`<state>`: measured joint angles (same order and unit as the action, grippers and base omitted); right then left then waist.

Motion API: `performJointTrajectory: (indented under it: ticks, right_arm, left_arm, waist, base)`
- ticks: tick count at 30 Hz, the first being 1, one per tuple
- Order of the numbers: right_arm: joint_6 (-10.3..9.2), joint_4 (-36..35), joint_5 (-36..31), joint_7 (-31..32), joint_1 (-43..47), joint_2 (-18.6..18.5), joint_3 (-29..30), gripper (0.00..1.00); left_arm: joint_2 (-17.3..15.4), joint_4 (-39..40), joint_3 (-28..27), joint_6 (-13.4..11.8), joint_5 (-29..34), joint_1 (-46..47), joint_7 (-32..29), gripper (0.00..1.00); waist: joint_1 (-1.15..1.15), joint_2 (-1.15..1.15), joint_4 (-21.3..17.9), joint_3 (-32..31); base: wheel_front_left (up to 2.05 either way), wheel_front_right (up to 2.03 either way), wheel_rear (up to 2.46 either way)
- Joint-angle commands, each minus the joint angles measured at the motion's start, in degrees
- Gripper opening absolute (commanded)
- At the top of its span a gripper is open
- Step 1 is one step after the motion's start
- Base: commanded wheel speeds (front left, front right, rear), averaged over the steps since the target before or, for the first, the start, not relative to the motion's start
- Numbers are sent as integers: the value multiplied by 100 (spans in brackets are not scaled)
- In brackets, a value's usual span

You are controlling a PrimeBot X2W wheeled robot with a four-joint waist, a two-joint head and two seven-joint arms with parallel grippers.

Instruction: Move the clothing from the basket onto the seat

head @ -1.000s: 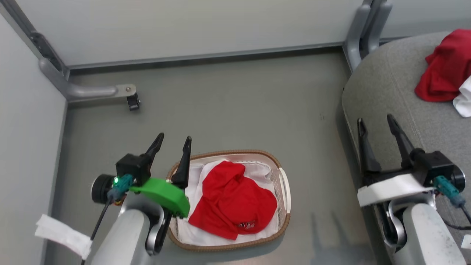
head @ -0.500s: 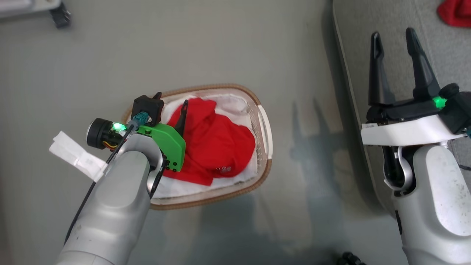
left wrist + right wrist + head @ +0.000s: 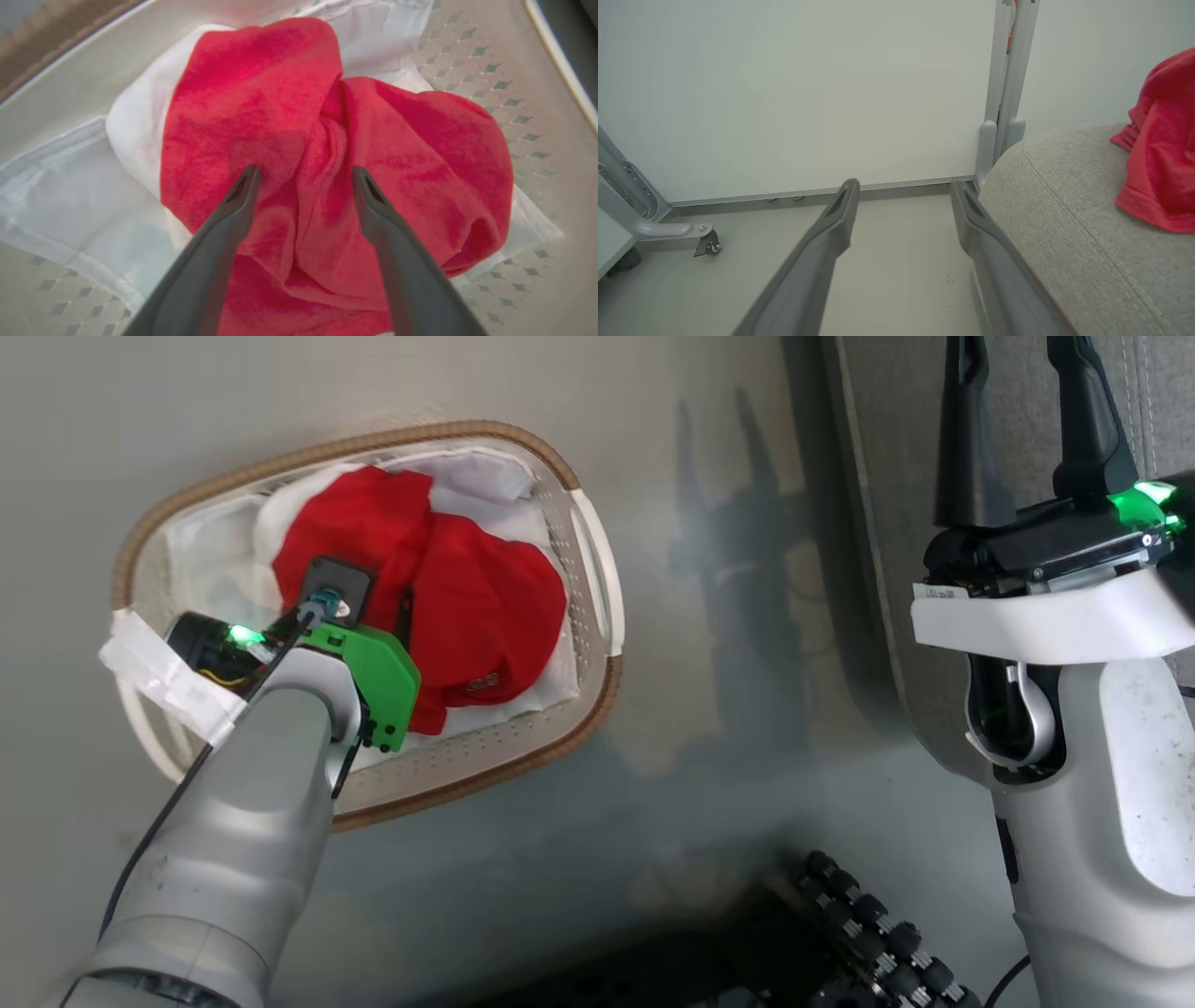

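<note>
Inside the basket the red clothing lies bunched; the left tool, beside the rim a second ago, now straddles its folds, spread wide and empty, so a pinch seems next. The right tool hangs open and empty beside the seat.

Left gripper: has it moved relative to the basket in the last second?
Yes. It was at the left rim of the basket; now the left gripper is inside, lower, open astride a fold of the red garment.
</note>
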<state>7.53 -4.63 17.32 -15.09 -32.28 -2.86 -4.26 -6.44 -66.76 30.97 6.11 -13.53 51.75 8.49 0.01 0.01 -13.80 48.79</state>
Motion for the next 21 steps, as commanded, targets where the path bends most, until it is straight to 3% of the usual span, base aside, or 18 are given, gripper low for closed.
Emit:
performJointTrajectory:
  ticks: [1, 8, 9, 10, 11, 12, 21]
  right_arm:
    - [-8, -44, 50, -11, -59, -5, -31, 100]
    - [-8, -42, 155, -11, -10, -7, -97, 100]
    - [-8, -35, 163, -11, -10, -7, -91, 100]
    - [-8, -29, 169, -11, -7, -7, -79, 100]
    - [-8, -26, 171, -11, -4, -7, -66, 100]
    - [-8, -20, 157, -11, -5, -7, -49, 100]
    - [-8, 90, -24, -11, 130, -10, 15, 100]
  left_arm:
    - [-77, -54, -32, -48, -8, 198, 44, 100]
    - [-147, -348, -18, -207, -30, 479, 36, 100]
    - [-146, -372, -15, -214, -33, 487, 26, 91]
    - [-145, -402, -10, -230, -39, 508, 36, 47]
    - [-137, -416, -6, -224, -43, 525, 57, 18]
    - [-114, -435, 1, -220, -51, 536, 81, 0]
    - [120, -459, 22, -111, -241, 360, 350, 0]
  waist:
    - [-1, -1, -427, 493]
    - [-1, -1, -524, 585]
    - [-1, -1, -525, 585]
    - [-1, -1, -521, 580]
    - [-1, -1, -512, 572]
    - [-1, -1, -493, 554]
    - [-1, -1, -211, 123]
  base:
    - [0, 0, 0]
    - [0, 0, 0]
    - [0, 0, 0]
    - [0, 0, 0]
    - [0, 0, 0]
    - [0, 0, 0]
    - [0, 0, 0]
